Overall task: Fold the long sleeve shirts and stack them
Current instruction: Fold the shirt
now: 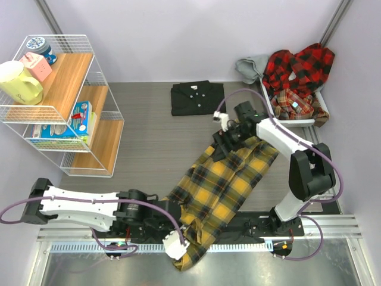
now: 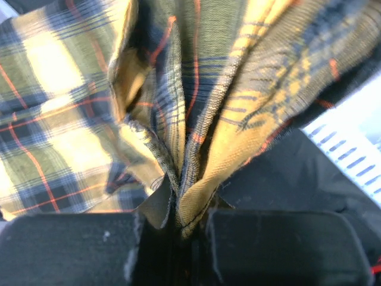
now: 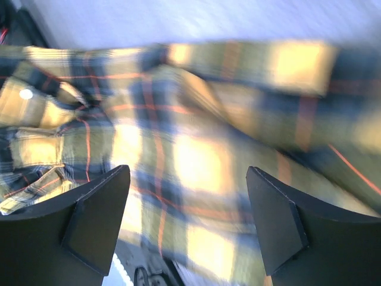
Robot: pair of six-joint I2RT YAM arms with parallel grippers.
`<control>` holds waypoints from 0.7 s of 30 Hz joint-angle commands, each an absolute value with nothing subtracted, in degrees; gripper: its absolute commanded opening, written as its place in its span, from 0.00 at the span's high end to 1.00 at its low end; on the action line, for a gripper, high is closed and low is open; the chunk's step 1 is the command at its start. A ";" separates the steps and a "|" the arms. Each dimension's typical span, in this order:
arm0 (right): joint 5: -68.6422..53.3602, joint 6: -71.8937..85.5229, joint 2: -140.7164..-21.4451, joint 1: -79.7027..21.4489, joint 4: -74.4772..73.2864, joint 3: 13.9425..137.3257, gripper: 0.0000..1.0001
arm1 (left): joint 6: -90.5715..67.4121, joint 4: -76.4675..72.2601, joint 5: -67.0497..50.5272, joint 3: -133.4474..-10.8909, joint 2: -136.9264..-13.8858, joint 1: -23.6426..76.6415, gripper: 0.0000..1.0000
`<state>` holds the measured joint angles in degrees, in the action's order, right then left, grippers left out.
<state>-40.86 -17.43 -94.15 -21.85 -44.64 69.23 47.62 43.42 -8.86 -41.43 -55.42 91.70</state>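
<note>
The yellow-and-black plaid shirt (image 1: 221,186) lies stretched diagonally from the table's near edge up to the right middle. My left gripper (image 1: 181,240) is shut on its lower end; in the left wrist view a bunched fold of the shirt (image 2: 178,149) is pinched between the pads. My right gripper (image 1: 225,142) is open over the shirt's upper end; the right wrist view shows plaid cloth (image 3: 196,155) between the spread fingers (image 3: 98,217). A folded black shirt (image 1: 197,98) lies at the back. Red-and-black plaid shirts (image 1: 299,71) fill a bin at the back right.
A white wire shelf (image 1: 62,101) with a mug, boxes and a tin stands at the left. A white bin (image 1: 292,119) holds the red shirts, with a grey cloth (image 1: 253,67) beside it. A metal rail (image 1: 238,245) runs along the near edge.
</note>
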 commanded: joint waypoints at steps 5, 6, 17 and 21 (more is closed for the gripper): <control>-40.69 -22.15 -93.96 -13.63 -52.29 71.72 0.16 | 67.20 57.82 -21.17 -61.22 -71.51 76.15 1.00; -40.87 -22.32 -94.22 -12.67 -52.47 71.63 0.16 | 69.50 59.05 -22.05 -63.26 -73.37 74.63 0.99; -43.42 -23.82 -96.68 -6.42 -55.28 71.72 0.17 | 87.88 81.19 -27.33 -99.99 -106.59 63.02 0.93; -42.63 -23.99 -96.24 -4.75 -55.63 71.02 0.17 | 91.49 81.30 -26.99 -105.55 -113.81 61.09 0.87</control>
